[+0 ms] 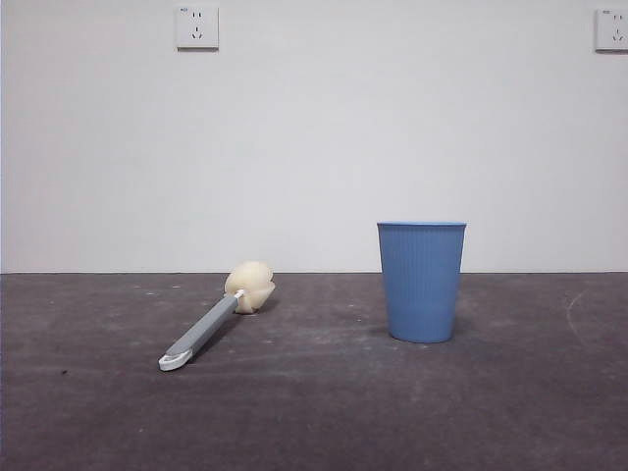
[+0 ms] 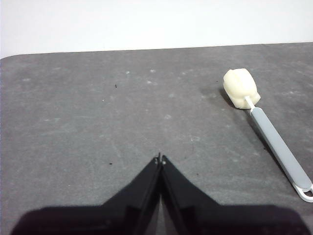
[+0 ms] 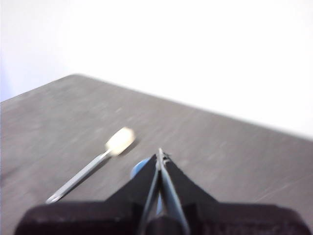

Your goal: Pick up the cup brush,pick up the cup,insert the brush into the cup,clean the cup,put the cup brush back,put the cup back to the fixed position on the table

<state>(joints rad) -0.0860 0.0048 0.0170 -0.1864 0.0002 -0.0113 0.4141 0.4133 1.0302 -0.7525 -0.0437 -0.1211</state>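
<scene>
One cup brush (image 1: 218, 324), one cup (image 1: 422, 282)

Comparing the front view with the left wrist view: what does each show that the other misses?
Only the front view shows the cup, upright on the table, and two wall sockets. Only the left wrist view shows the left gripper, shut and empty, short of the brush. Both show the cup brush lying flat on the table, sponge head toward the wall.

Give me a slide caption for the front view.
Cup brush lying on the table, blue cup upright beside it.
</scene>
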